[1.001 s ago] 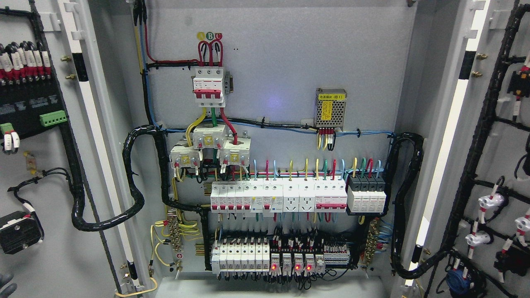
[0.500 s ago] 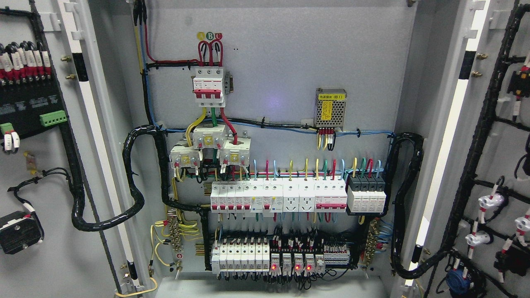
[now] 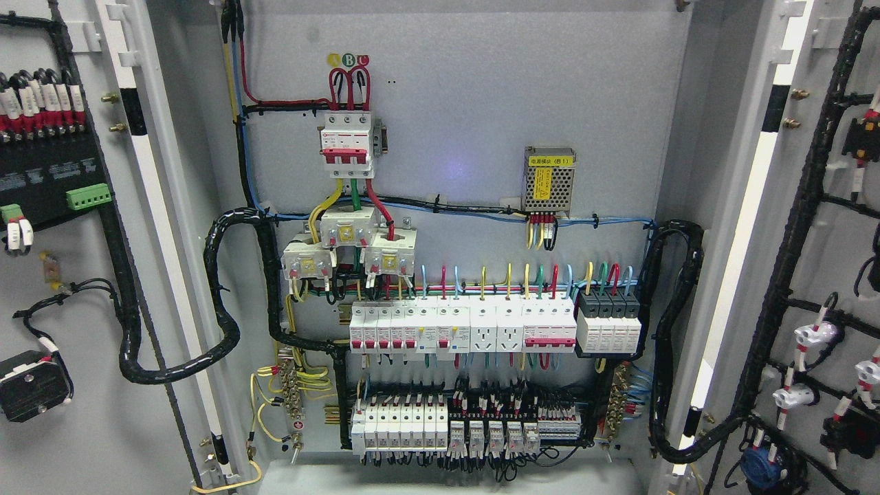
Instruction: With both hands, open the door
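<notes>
**Both doors wide, no hand in sight**

From the head view the cabinet [image 3: 454, 124] stands fully open. The left door [image 3: 75, 289] is swung out past the left edge, its inner face turned to us with a black terminal block [image 3: 48, 172] and a thick cable loom [image 3: 172, 357] looping back into the box. The right door [image 3: 825, 275] is swung out the other way, carrying its own loom and white connectors [image 3: 815, 335]. Between them the back panel shows the main breaker [image 3: 348, 146], a small power supply [image 3: 548, 180], and two rows of breakers [image 3: 460, 328] lower down.

Neither robot hand shows anywhere, so I cannot tell whether either one is open, curled or gripping. No arm enters from the lower corners.

By my reading the task looks finished, or very nearly: each door appears to hang about as far out as its hinges allow, though the outer edges are cut off by the frame and I can't be sure. Each door's long axis runs vertically, hinged along the cabinet's sides. If any more push were wanted, the left door lies to the left arm's side and the right door to the right arm's, so neither would need to cross over.
</notes>
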